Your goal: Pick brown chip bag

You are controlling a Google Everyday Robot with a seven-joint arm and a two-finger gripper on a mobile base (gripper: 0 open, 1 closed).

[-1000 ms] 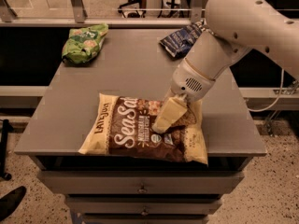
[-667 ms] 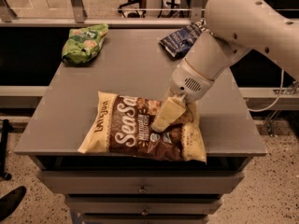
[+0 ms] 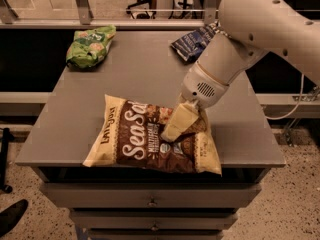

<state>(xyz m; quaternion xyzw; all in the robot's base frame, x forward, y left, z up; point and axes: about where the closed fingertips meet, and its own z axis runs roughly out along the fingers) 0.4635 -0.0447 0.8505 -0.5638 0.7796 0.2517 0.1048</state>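
Grey cabinet top (image 3: pixel 125 79): gripper (image 3: pixel 175 126) down on brown chip bag (image 3: pixel 132 144), most of the bag lying leftward of it; grip state cannot be told.

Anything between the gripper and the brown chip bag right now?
Nothing visible. The gripper is down on the brown chip bag, on its right half near the table's front edge. The green bag and blue bag lie apart at the back.

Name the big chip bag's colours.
Chip bag: dark brown, white lettering, cream edges, in the camera view. End effector rests on it.
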